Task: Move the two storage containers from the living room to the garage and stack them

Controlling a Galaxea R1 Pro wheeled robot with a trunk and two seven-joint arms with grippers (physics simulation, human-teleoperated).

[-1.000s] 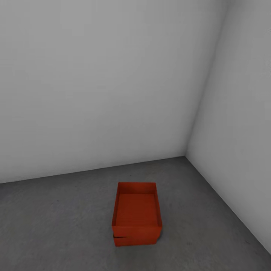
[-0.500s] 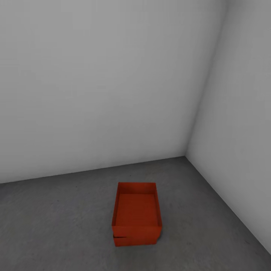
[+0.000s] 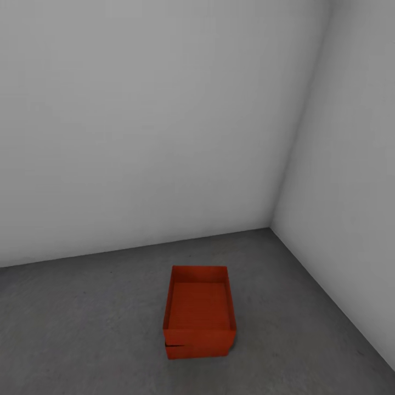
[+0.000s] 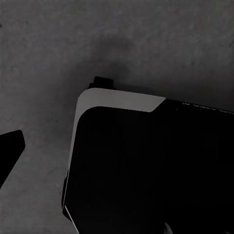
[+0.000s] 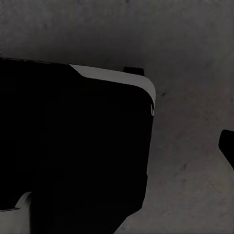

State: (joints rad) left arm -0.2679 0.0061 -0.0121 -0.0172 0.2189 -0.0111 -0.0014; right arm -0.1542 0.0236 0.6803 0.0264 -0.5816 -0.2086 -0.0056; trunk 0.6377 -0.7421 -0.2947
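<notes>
2 storage containers (image 3: 199, 312) sit stacked on garage floor (image 3: 82, 329), near corner of white-grey walls (image 3: 137, 120). My wrist cameras look down past dark robot base (image 4: 146, 165); cannot tell my grippers' opening.

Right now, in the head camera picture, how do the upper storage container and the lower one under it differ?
The upper container shows its open top, inner walls and bottom; the lower container shows a narrow strip of its front wall beneath it. The upper one rests on the lower one, which stands on the dark grey floor. They sit slightly askew: a dark gap shows at the front left corner. Both are the same orange-red.
</notes>
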